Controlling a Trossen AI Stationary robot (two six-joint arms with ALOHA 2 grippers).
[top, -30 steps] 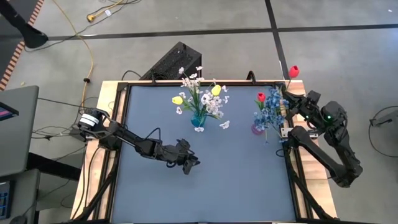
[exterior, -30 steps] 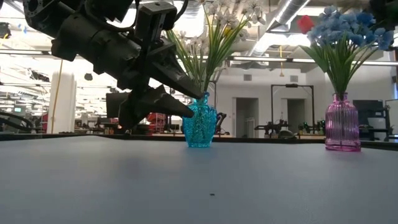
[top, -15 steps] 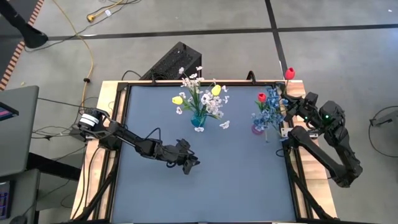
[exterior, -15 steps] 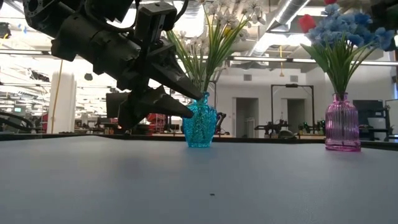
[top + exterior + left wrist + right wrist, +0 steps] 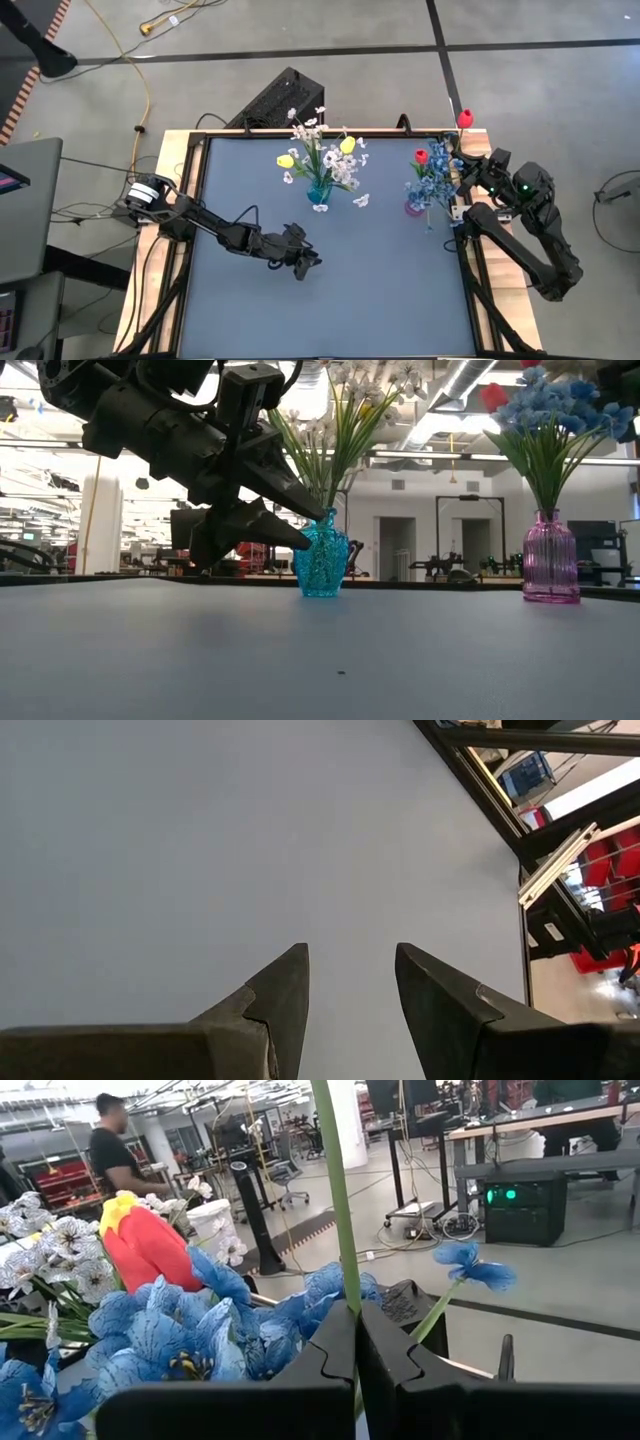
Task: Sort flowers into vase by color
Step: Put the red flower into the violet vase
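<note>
My right gripper [image 5: 467,163] is at the table's far right edge, beside the pink vase [image 5: 413,207], and is shut on a red tulip's green stem. The tulip's bud [image 5: 465,118] stands beyond the gripper, over the far edge. The pink vase [image 5: 550,560] holds blue sprays [image 5: 433,182] and another red tulip [image 5: 421,156]. The blue vase [image 5: 319,192] holds white sprays [image 5: 318,135] and two yellow tulips [image 5: 346,145]. My left gripper [image 5: 306,263] hovers open and empty over mid-table, and its wrist view [image 5: 350,960] shows only bare table between the fingers. My right gripper pinches the red tulip's green stem [image 5: 345,1295] between its two shut fingers, which lie across the stem. The stem runs on past the fingers toward the bud. The flower is lifted clear of the table, just beside the blue blossoms [image 5: 190,1330].
A black frame [image 5: 330,132] rims the grey table. A small white blossom [image 5: 361,200] shows between the two vases. A black box [image 5: 275,100] sits beyond the far edge. A person [image 5: 115,1150] stands far off in the room. Bare table [image 5: 380,290] lies at the near side.
My right gripper has barely moved, still holding the red tulip. The bud has come closer to the blue sprays. The gripper has then kept still.
</note>
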